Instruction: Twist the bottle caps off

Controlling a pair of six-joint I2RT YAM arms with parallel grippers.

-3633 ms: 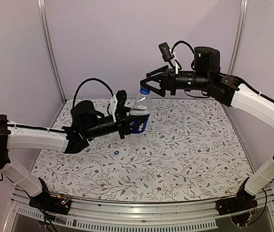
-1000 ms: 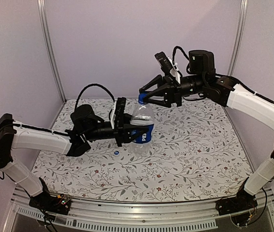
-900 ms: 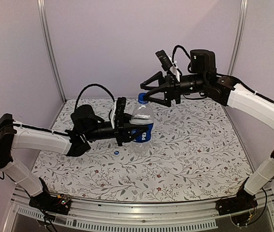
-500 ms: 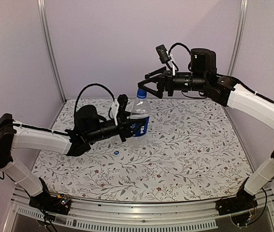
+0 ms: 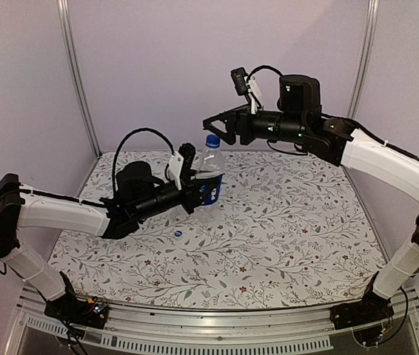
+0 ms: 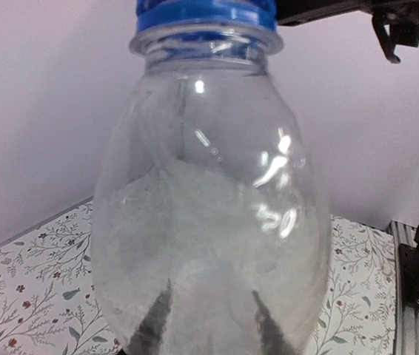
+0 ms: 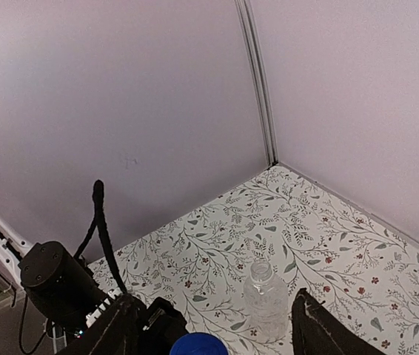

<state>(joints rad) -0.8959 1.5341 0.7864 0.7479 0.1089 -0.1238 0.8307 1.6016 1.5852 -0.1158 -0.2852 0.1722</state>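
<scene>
Only right wrist view clearly shows plain bottle [image 7: 267, 296]; left jaws clamp labelled bottle [image 5: 209, 185], right jaws apart above cap [image 5: 212, 139].

Lit softly and evenly from overhead in the top view, bright throughout, with a lilac cast off the walls [image 5: 150, 66]. Only faint, blurred shadows on the floral tablecloth [image 5: 269, 222] under the arms [image 5: 61, 214]. Black arm parts nearly without detail; mild wide-angle lean in the aluminium posts [image 5: 72, 74]. In the left wrist view, at very close range on the labelled bottle [image 6: 209, 222]: small white glints on its shoulder, milky haze across the clear plastic, blue cap [image 6: 206, 13] cropped at the top edge, soft tablecloth behind. In the right wrist view, sharp on the plain bottle [image 7: 266, 299] and the back corner [image 7: 272, 159]; right gripper [image 7: 217, 296] fingers [image 7: 320, 333] dark and blurred at the bottom edge; left wall [image 7: 84, 111] dimmer than the right.
</scene>
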